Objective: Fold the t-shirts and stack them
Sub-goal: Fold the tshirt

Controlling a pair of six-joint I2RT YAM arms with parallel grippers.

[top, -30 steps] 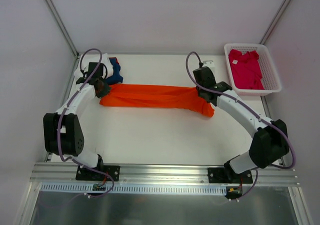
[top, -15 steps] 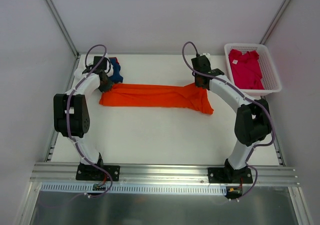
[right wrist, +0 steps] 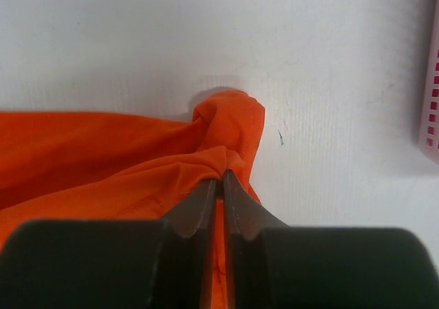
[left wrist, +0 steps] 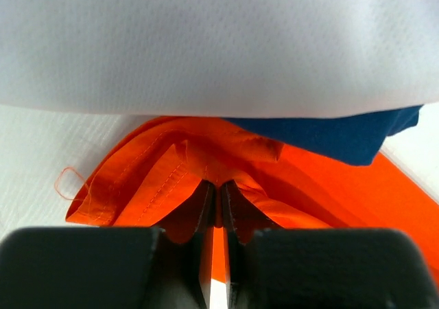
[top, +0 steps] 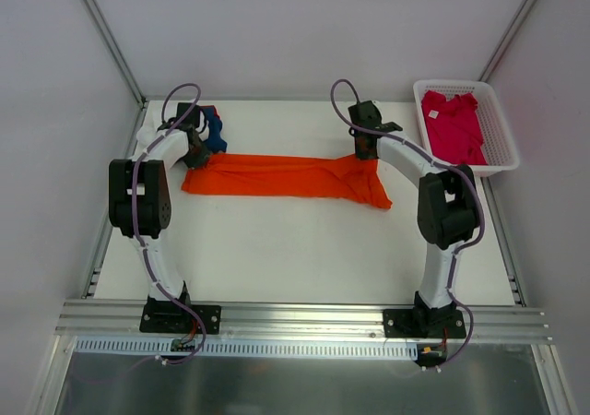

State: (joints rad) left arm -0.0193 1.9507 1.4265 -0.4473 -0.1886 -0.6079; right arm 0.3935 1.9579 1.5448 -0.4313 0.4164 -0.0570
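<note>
The bright orange t-shirt lies stretched in a long band across the table's middle. My left gripper is shut on its left end; the pinched orange cloth bunches at the fingertips. My right gripper is shut on its right end, where the cloth puckers up. A navy blue t-shirt lies crumpled beside the left gripper, with a white t-shirt over it. A crimson-pink t-shirt lies in the basket.
The white plastic mesh basket stands at the back right, and its edge shows in the right wrist view. Metal frame posts rise at the back corners. The table's near rail carries both arm bases.
Both grippers have moved toward the back of the table with the orange shirt's ends held. The band of cloth has been lowered and lies almost where it was.
</note>
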